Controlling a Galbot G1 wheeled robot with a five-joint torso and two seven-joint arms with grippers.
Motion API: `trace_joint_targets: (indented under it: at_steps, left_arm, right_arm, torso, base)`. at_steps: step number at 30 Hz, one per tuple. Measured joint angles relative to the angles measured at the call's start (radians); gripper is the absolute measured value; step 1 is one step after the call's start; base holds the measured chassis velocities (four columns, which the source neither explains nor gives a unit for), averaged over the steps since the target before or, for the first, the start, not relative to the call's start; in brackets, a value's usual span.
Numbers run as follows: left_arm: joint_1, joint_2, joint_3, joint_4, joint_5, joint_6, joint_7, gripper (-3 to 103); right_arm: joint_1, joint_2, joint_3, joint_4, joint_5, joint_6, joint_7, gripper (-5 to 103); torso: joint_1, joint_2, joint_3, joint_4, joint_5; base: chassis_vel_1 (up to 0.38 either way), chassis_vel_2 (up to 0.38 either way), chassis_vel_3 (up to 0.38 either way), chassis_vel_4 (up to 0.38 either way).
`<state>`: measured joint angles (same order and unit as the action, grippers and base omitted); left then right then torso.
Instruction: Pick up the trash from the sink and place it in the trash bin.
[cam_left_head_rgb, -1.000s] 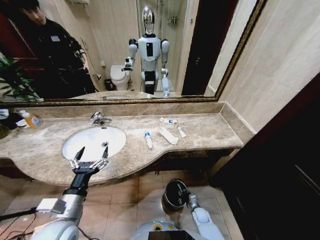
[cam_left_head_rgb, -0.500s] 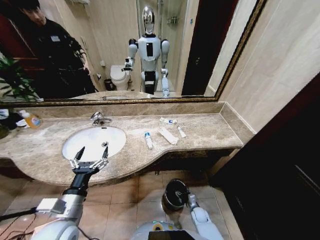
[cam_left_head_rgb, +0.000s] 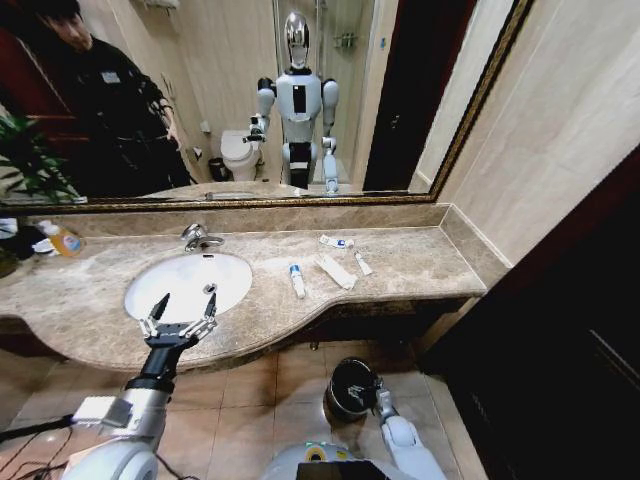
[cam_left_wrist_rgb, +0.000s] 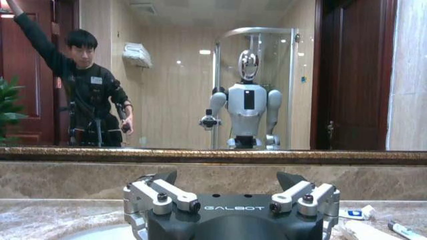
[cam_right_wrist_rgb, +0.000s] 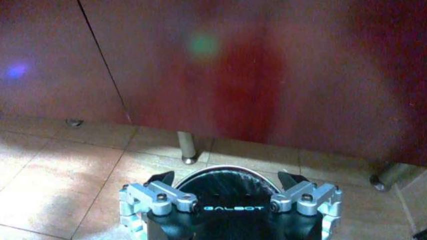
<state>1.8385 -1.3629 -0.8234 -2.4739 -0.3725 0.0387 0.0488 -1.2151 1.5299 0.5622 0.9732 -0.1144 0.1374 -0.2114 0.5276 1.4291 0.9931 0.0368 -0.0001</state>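
Head view: four trash pieces (cam_left_head_rgb: 337, 270) lie on the marble right of the sink (cam_left_head_rgb: 190, 283), mostly lengthwise front-to-back; left gripper (cam_left_head_rgb: 182, 302) spread above the basin, right gripper (cam_right_wrist_rgb: 227, 181) spread over the bin (cam_left_head_rgb: 352, 386).

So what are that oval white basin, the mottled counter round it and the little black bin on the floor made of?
The oval white basin looks like glazed porcelain: smooth, evenly white. The mottled beige-brown counter seems polished marble or similar stone, veined and reflecting light. The small round black bin could be metal or plastic; its rim shines like chrome.
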Motion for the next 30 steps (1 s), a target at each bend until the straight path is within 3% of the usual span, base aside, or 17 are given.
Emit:
trace_joint_targets:
  at_steps: [5, 14, 20, 25, 30]
  left_arm:
    - [0.000, 0.000, 0.000, 0.000, 0.000, 0.000, 0.000, 100]
    - [0.000, 0.000, 0.000, 0.000, 0.000, 0.000, 0.000, 100]
    - [0.000, 0.000, 0.000, 0.000, 0.000, 0.000, 0.000, 100]
    - [0.000, 0.000, 0.000, 0.000, 0.000, 0.000, 0.000, 100]
    - [0.000, 0.000, 0.000, 0.000, 0.000, 0.000, 0.000, 100]
  right_arm:
    - [-0.012, -0.002, 0.000, 0.029, 0.005, -0.009, 0.000, 100]
    - [-0.087, -0.016, 0.001, 0.206, 0.059, -0.089, -0.038, 100]
    - [-0.150, -0.036, -0.001, 0.377, 0.117, -0.127, -0.043, 100]
    - [-0.228, -0.060, 0.006, 0.585, 0.203, -0.148, -0.093, 100]
    - [-0.277, -0.084, 0.012, 0.782, 0.263, -0.197, -0.057, 100]
  torso:
    - [0.000, 0.000, 0.000, 0.0000, 0.0000]
    - [0.000, 0.000, 0.000, 0.0000, 0.0001]
    - [0.000, 0.000, 0.000, 0.0000, 0.0000]
    - [0.000, 0.000, 0.000, 0.0000, 0.0002]
    - [0.000, 0.000, 0.000, -0.0001, 0.0003]
  base:
    - [0.000, 0.000, 0.000, 0.000]
    - [0.000, 0.000, 0.000, 0.000]
    - [0.000, 0.000, 0.000, 0.000]
    - [0.000, 0.000, 0.000, 0.000]
    - [0.000, 0.000, 0.000, 0.000]
